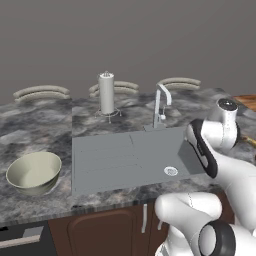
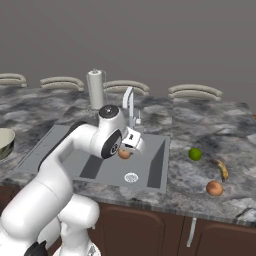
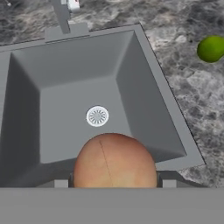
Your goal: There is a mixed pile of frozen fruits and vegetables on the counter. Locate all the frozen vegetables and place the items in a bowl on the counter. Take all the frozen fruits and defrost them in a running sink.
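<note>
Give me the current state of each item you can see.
End effector: shut on the orange-brown fruit, above the sink.
Sink: no items inside.
Tap: no water visible.
Bowl: upright, empty.
Lime-green ball: on the counter.
Reddish-brown lump: on counter.

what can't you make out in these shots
- Gripper fingers: in the hand view the orange-brown lump covers them; in the right base view too small to judge contact.
- Gripper in the left base view: hidden behind the arm's own links.
- Tap: top cut off by the hand view's edge; running water cannot be told.
- Bowl: cut by the right base view's left edge.
</note>
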